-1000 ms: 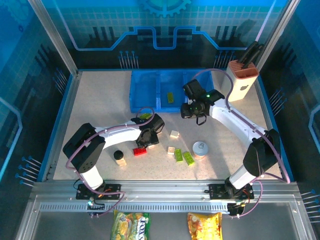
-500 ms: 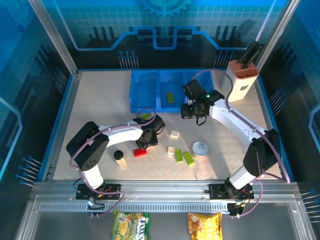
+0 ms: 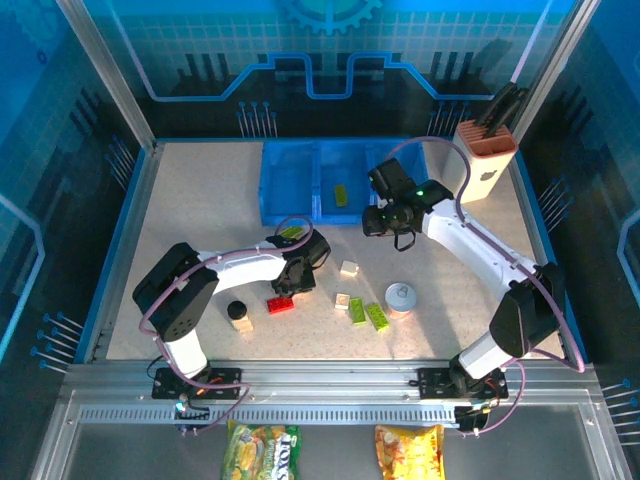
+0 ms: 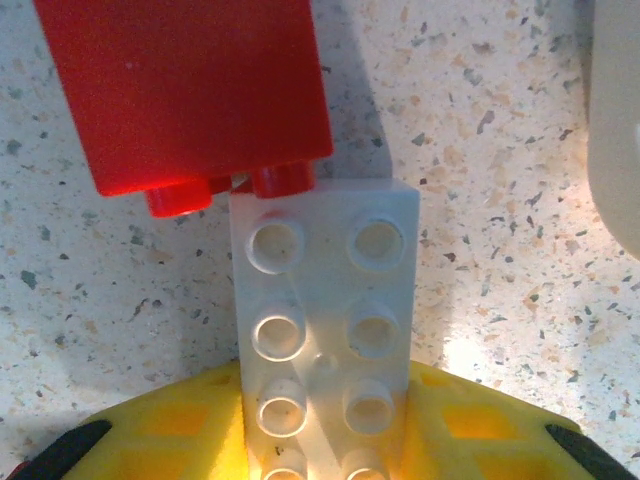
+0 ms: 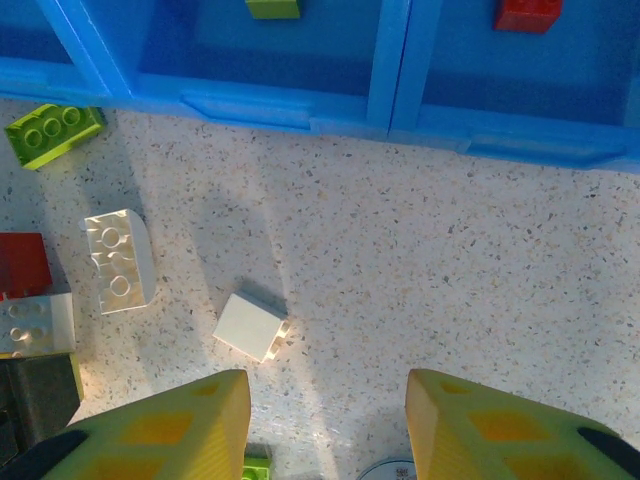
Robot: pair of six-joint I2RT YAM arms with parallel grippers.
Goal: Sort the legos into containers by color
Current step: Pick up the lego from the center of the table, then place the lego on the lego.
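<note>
In the left wrist view my left gripper (image 4: 325,425) is shut on a white lego (image 4: 322,320), studs up, just over the table. That lego's far end touches a red lego (image 4: 190,90). From above, the left gripper (image 3: 297,276) sits beside the red lego (image 3: 280,303). My right gripper (image 3: 388,218) hovers open in front of the blue tray (image 3: 290,215), nothing between its yellow fingers (image 5: 160,430). Below it lie a white lego (image 5: 250,326), a studs-up white lego (image 5: 120,260) and a lime lego (image 5: 52,133). The tray's compartments hold a green lego (image 5: 272,8) and a red lego (image 5: 527,12).
A silver-topped can (image 3: 401,297) and a black-lidded jar (image 3: 239,314) stand on the table near the front. Two lime legos (image 3: 368,314) and a white one (image 3: 342,300) lie between them. The knife block (image 3: 485,160) stands at the back right.
The left gripper has crept slightly down-right over the white lego by the red one. The right arm's wrist has risen a little, gripper still open.
</note>
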